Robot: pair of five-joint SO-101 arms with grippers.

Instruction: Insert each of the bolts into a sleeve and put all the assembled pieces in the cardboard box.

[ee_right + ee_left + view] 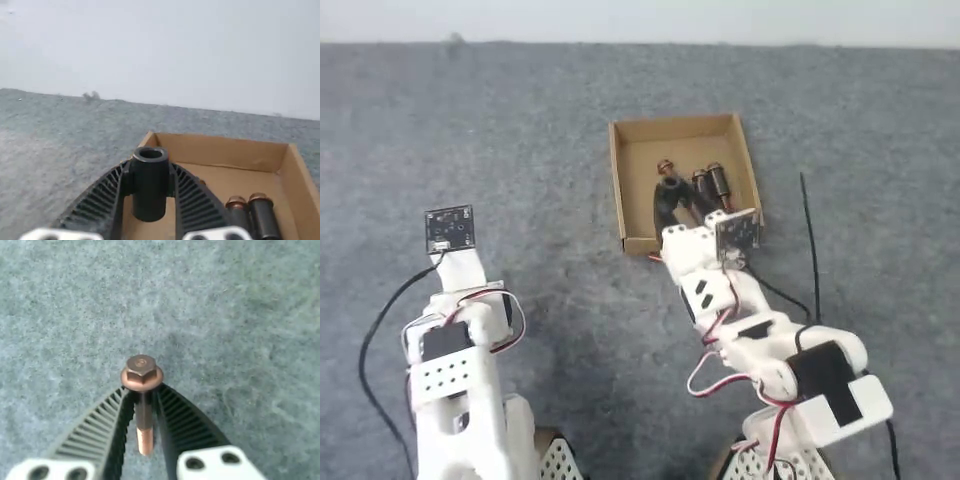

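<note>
Two assembled pieces [717, 180] at least lie side by side in the cardboard box [617, 180]; a third copper head [665, 166] near them may be another. One pair seems left: the left hand [142, 394] grips a bolt [142, 374] by its shank above the grey surface [230, 315], and the right hand [149, 169] clamps an empty sleeve [150, 185] over the box. Joining these and boxing the result would finish the job.

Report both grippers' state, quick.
Left gripper: closed, holding a bolt.
Right gripper: closed, holding a sleeve over the box.
</note>
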